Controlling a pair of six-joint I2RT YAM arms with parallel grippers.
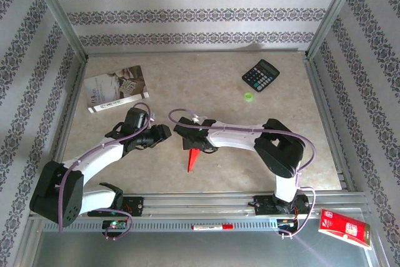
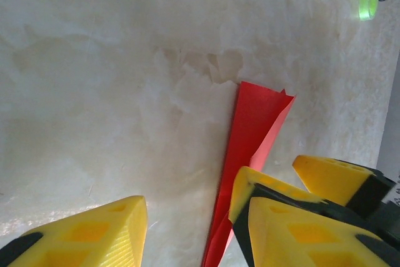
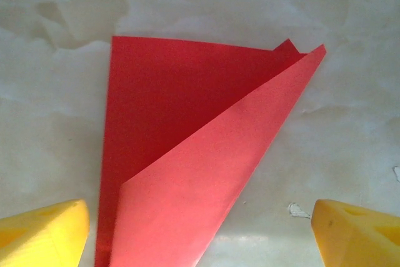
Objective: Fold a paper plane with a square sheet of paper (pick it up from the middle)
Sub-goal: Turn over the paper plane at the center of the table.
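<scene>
Your right pincer (image 3: 199,223) hung spread wide over the plane (image 1: 193,159). Its yellow fingers (image 3: 44,232) stood either side of the paper and grasped nothing. Your left pincer (image 1: 164,133) sat just beside it on the left, low over the bench (image 1: 275,148), with its jaws part spread and nothing clenched. In its wrist view the plane's narrow end ran down into the gap between them, and I could not tell whether a finger touched it.

The plane lay near the middle of the bench, a slim red dart with its point toward the arm bases and its broad tail under your right pincer. At the tail the upper layer stood lifted off the lower one, so the fold gaped there.

Farther out, a green cap (image 1: 249,97) lay beyond the plane to the right, with a calculator (image 1: 260,75) just past it. A booklet (image 1: 115,89) lay at the far left. A red packet (image 1: 344,228) rested off the bench at the near right corner.
</scene>
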